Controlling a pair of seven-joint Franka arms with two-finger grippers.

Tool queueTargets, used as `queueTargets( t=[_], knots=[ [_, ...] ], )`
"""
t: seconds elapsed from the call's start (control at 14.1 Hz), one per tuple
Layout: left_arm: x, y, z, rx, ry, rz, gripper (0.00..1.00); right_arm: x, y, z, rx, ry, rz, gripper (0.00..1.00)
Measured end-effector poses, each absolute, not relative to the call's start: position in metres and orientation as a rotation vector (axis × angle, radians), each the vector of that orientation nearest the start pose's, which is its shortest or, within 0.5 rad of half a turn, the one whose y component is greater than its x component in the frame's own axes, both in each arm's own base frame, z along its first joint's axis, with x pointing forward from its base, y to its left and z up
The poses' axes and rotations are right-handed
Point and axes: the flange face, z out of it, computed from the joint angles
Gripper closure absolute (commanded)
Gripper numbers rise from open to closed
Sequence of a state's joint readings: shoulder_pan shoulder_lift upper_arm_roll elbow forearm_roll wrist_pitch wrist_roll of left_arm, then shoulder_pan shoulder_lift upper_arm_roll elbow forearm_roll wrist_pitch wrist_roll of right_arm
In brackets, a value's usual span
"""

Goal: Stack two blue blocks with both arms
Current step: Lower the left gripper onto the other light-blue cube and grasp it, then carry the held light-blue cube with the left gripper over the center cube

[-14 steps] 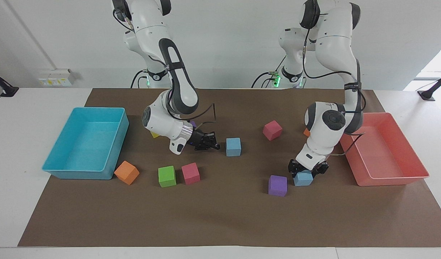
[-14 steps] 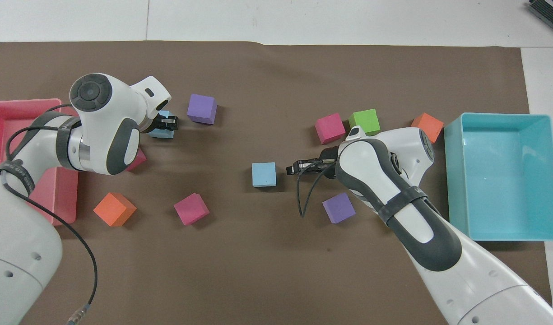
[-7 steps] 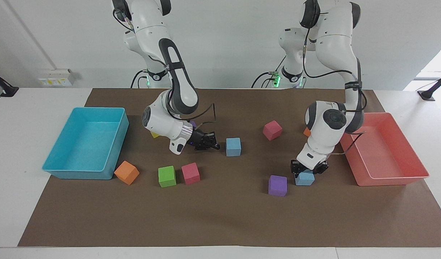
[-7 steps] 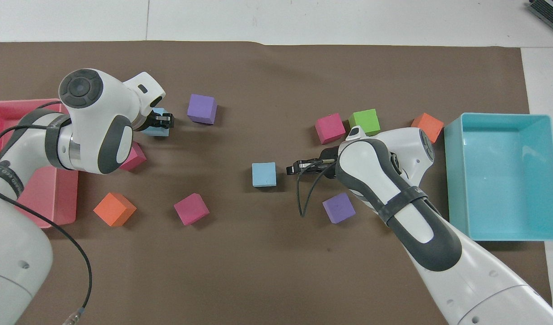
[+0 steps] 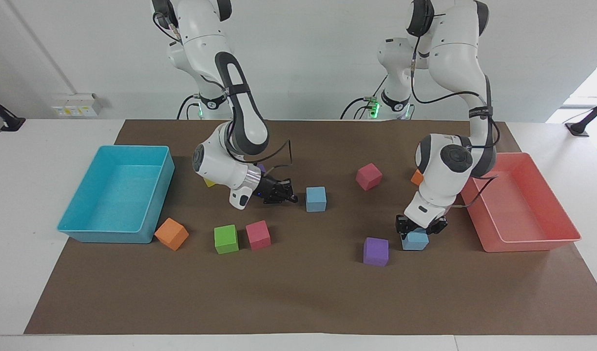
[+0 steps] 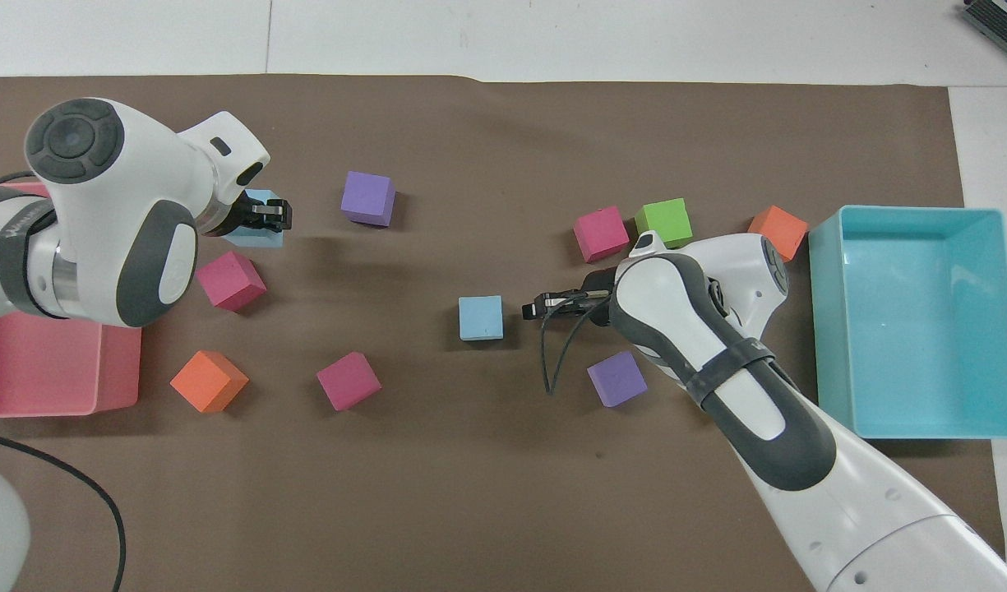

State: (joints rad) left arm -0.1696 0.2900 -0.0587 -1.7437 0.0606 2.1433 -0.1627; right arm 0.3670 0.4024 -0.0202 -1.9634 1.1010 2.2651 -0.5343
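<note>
Left pincer [image 5: 417, 230]: clamped on a blue block [image 5: 415, 241] at lower right of the facing view, just beside the purple cube [image 5: 375, 251]. Over the last second the arm has drawn upward and toward the pink tray [image 5: 532, 243], and the block has gone with it — it is well clear of the brown mat [image 5: 298, 302]. The grip seems to be holding.

Right pincer [image 5: 284, 192]: fingertips together, nothing held, unmoved at frame centre with its tip just beside the second blue block [image 5: 316, 199]. That block sits on the counter [image 5: 15, 204], untouched.

Judgement: the lift has begun; carrying the held block across to the centre one remains to be done.
</note>
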Motion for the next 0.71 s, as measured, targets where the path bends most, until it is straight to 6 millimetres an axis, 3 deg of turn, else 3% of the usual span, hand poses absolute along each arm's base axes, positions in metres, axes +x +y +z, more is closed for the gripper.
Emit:
queueTargets(
  t=[0.14, 0.28, 0.71],
  knots=[
    [0.628, -0.165, 0.42, -3.124, 0.15, -0.18, 0.92, 0.57, 0.232, 0.27, -2.354, -0.112, 0.011, 1.0],
    [0.617, -0.202, 0.419, -3.131, 0.164, -0.174, 0.92, 0.569, 0.233, 0.269, -2.357, -0.112, 0.008, 1.0],
    [0.559, -0.331, 0.41, -3.157, 0.099, -0.149, 0.93, 0.569, 0.233, 0.269, -2.358, -0.111, 0.007, 1.0]
  ],
)
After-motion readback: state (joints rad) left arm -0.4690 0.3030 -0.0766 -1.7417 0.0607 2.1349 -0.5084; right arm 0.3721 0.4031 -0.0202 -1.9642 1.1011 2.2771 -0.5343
